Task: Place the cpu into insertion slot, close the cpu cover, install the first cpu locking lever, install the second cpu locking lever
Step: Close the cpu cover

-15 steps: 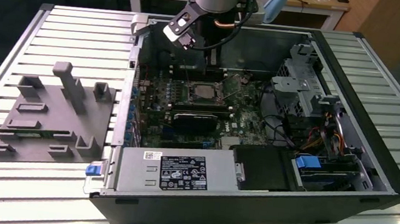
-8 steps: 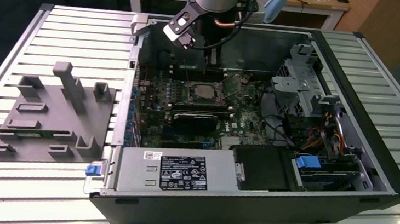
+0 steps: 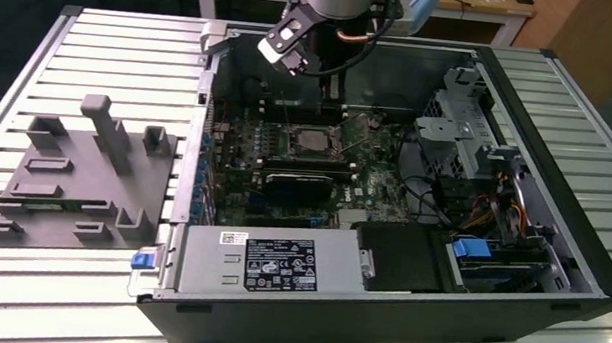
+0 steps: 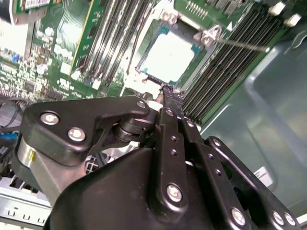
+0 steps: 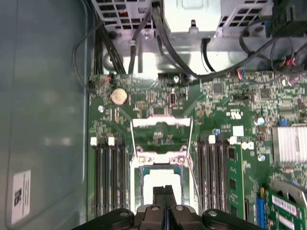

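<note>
The cpu (image 5: 160,180) (image 4: 168,57) lies flat in the insertion slot (image 3: 311,141) on the green board, its pale metal top showing. In the first wrist view the cpu cover (image 5: 160,122) looks tipped back off the chip, with the board showing through its cut-out. A thin lever rod (image 4: 240,44) sticks out past one socket corner. My gripper (image 5: 165,192) (image 4: 168,92) (image 3: 332,111) is shut with nothing between the fingers, its tips hovering just over the chip's near edge.
Long black memory slots (image 5: 110,177) flank the socket on both sides. A black card (image 3: 299,183), the power supply (image 3: 263,262) and a drive cage with cables (image 3: 461,132) crowd the case. A grey fixture block (image 3: 81,175) sits on the slatted table at the exterior view's left.
</note>
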`<state>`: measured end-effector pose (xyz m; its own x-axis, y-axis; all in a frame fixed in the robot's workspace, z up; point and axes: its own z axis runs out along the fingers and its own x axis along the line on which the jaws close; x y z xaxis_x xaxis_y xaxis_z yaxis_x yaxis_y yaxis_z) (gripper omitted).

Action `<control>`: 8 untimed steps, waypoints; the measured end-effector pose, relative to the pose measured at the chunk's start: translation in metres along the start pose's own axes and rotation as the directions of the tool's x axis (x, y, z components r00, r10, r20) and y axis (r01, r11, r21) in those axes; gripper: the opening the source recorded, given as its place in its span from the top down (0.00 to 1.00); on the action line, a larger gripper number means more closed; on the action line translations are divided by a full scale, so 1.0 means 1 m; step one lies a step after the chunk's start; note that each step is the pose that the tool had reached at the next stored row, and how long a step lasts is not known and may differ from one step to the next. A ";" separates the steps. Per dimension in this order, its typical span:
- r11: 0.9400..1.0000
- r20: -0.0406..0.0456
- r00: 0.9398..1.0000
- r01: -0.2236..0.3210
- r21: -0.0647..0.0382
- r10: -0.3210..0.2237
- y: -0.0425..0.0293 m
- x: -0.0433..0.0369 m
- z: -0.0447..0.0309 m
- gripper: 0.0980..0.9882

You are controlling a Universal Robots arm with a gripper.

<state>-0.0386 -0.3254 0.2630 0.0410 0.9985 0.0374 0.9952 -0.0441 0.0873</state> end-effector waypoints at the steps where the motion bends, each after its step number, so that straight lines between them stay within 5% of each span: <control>1: 1.000 0.000 1.000 0.000 0.000 0.000 0.0024 0.0001 0.0002 1.00; 8: 1.000 0.000 1.000 0.000 0.000 0.000 0.0235 0.0010 0.0021 1.00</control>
<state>-0.0150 -0.3253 0.2630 0.0410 0.9985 0.0375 0.9952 -0.0441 0.0873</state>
